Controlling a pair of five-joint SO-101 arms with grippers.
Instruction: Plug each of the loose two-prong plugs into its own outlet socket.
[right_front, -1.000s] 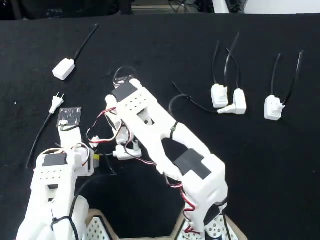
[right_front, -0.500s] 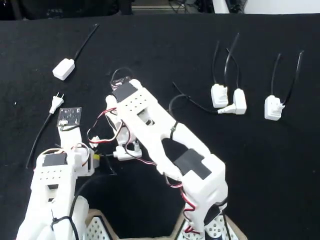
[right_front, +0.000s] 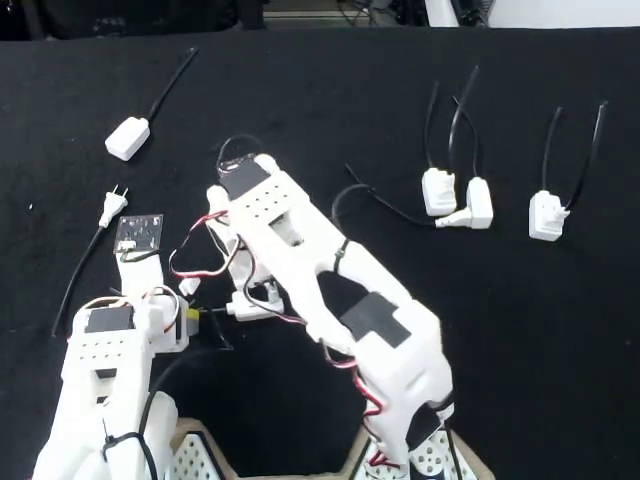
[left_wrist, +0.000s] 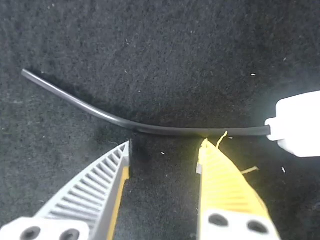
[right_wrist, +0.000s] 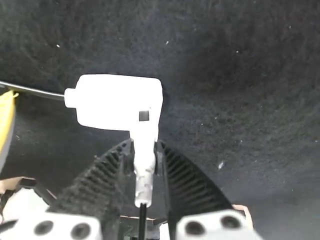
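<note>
Right wrist view: right tool (right_wrist: 144, 146) clamps plug (right_wrist: 145, 175) touching socket (right_wrist: 117, 102); left tool (left_wrist: 165, 146) spread.

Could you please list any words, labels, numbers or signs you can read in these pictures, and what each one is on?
None can be read.
Circuit board on an arm: tiny marks, too small to read.
Socket, and plug held by the right gripper: no lettering, only a small dark square.
</note>
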